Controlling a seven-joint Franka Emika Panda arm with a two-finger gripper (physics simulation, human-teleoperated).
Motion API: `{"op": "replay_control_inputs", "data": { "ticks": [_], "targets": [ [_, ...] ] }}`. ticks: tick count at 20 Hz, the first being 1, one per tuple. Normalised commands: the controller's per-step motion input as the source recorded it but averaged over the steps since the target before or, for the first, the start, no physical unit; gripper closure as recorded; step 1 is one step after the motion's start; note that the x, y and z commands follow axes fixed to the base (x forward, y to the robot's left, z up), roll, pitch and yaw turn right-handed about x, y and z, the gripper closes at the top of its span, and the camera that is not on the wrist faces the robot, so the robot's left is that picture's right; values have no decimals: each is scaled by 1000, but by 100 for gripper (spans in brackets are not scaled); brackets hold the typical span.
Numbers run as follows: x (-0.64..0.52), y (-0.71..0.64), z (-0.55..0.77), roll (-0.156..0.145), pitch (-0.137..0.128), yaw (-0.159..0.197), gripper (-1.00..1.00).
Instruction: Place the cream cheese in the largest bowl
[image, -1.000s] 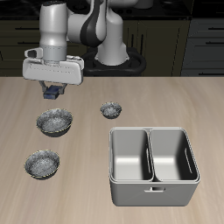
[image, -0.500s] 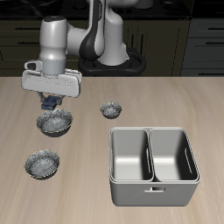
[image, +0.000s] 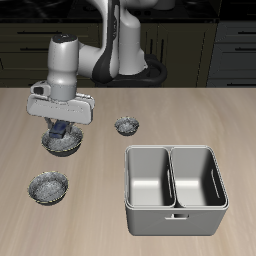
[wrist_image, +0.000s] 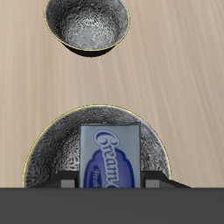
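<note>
Cream cheese (wrist_image: 111, 156) pinched between jaws — low over the largest bowl (wrist_image: 52, 153).

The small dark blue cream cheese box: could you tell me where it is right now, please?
The small dark blue cream cheese box is held in the gripper, directly over the dark inside of the largest grey-and-white speckled bowl; whether it touches the bowl is unclear.

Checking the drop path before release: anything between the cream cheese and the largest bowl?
Nothing visible. The gripper holds the cream cheese directly over the largest bowl; only the bowl's dark inside shows beneath it.
</note>
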Motion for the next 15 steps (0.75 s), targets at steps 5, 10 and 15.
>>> {"op": "replay_control_inputs", "data": {
  "ticks": [5,10,15],
  "targets": [
    [36,-7,-166,-13,24,-6,-100],
    [11,3,-53,1,8,-2,-100],
    [-86,38,135,10,-18,-22,-100]
  ]
}}
